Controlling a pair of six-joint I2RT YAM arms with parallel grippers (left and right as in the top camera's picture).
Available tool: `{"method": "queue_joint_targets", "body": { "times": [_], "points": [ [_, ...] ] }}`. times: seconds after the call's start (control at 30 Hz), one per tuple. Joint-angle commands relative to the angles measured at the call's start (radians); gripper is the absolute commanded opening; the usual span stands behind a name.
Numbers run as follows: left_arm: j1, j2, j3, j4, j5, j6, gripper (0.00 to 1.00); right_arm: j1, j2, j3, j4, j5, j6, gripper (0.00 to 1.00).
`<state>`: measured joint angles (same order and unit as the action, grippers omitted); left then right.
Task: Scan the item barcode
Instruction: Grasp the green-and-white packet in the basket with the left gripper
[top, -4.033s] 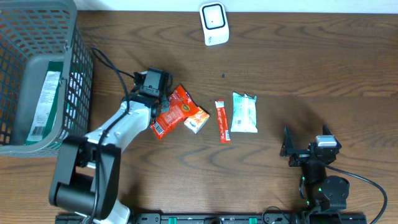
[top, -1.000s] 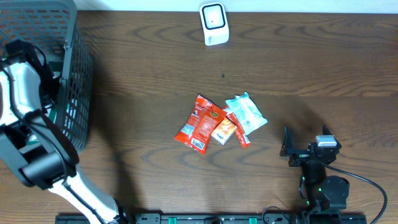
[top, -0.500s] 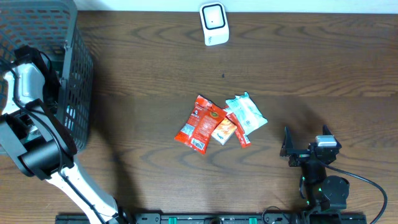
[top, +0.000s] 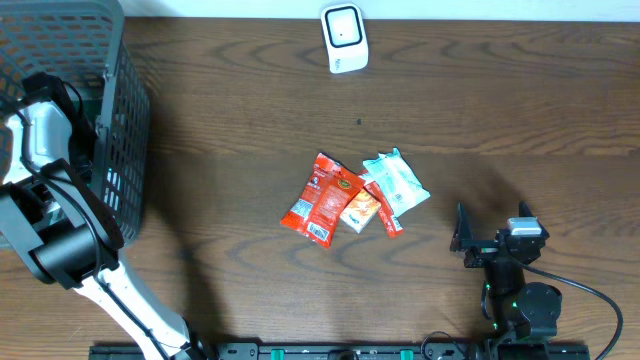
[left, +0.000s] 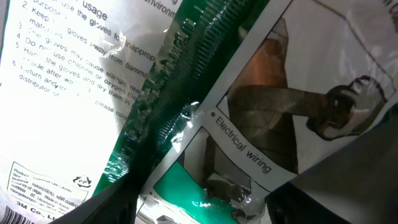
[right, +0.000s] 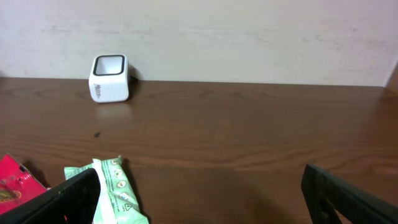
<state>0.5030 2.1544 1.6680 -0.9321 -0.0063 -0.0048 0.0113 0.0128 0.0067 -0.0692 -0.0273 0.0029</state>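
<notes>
The left gripper (left: 202, 193) is down in the plastic basket (top: 115, 130) at far left, close against a glove package (left: 93, 93); whether it grips the package I cannot tell. The right gripper (right: 200, 177) gapes wide and empty, near right. The barcode scanner (top: 343, 37) stands far centre.

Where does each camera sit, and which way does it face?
Overhead: above the table, looking straight down; left arm reaching into the basket, right arm at the front edge.
Left wrist: inside the basket, pressed close to a glove packet; fingers of the left tool frame the bottom.
Right wrist: low over the table, facing the back wall; fingers of the right tool at the bottom corners.
Shared: overhead and right wrist both show the scanner and green packet.
</notes>
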Motion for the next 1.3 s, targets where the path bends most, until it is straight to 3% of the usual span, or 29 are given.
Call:
{"method": "queue_joint_targets", "body": {
  "times": [0.0, 0.1, 0.23, 0.5, 1.03, 1.27],
  "points": [
    [0.001, 0.064, -0.016, -0.012, -0.010, -0.020, 0.63, -0.011, -0.002, -0.001, -0.003, -0.004, -0.011, 0.99],
    [0.001, 0.064, -0.018, -0.006, -0.010, -0.019, 0.50, -0.011, -0.002, -0.001, -0.003, -0.004, -0.011, 0.99],
    [0.001, 0.063, -0.017, -0.001, -0.009, -0.019, 0.07, -0.011, -0.001, -0.001, -0.003, -0.004, -0.011, 0.99],
    [0.001, -0.063, -0.001, -0.016, -0.008, -0.107, 0.07, -0.011, -0.002, -0.001, -0.003, -0.004, -0.011, 0.99],
    [-0.009, -0.681, -0.001, 0.006, -0.002, -0.205, 0.07, -0.011, -0.001, -0.001, -0.003, -0.004, -0.011, 0.99],
    [-0.117, -0.959, -0.001, 0.008, -0.002, -0.238, 0.07, -0.011, -0.001, -0.001, -0.003, -0.004, -0.011, 0.99]
  ]
}}
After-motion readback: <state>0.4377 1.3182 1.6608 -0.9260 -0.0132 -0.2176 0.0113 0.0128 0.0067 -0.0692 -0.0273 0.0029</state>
